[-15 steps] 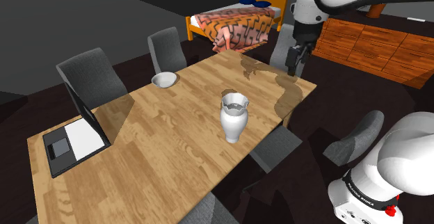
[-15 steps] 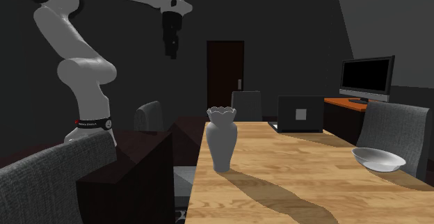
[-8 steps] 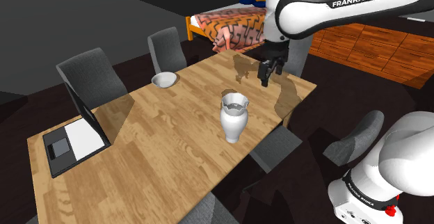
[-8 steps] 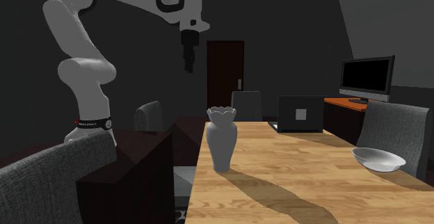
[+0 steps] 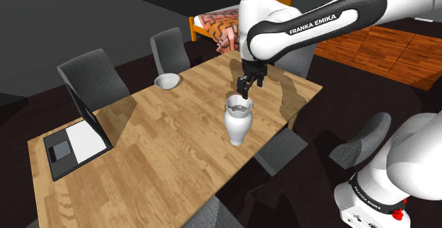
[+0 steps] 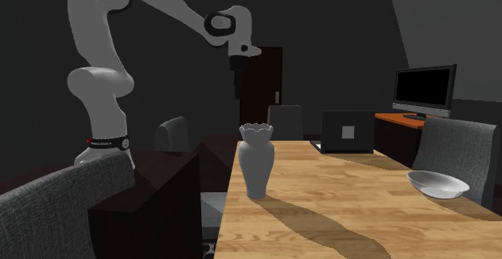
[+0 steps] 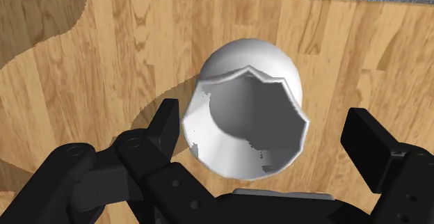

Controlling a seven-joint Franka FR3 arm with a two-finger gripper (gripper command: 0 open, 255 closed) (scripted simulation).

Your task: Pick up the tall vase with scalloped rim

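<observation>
While the tool [image 5: 244, 92] hovers released above 1 vase [image 5: 237, 124] | 1 bowl [image 5: 167, 82] | 1 laptop [image 5: 74, 141]

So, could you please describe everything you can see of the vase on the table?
The vase is plain glossy white, with a rounded belly, a narrow neck and a flared scalloped rim around an open mouth. It stands upright on the wooden table, near one long edge, and only the table touches it. The open hand hovers above its rim, apart from it.

Shoulder view: bare table [image 5: 177, 145] all round vase [image 5: 238, 120] at frame centre. Bowl [image 5: 167, 81] upper left, laptop [image 5: 74, 138] lower left, both well apart. Gripper [image 5: 245, 90] spread wider than rim.
</observation>
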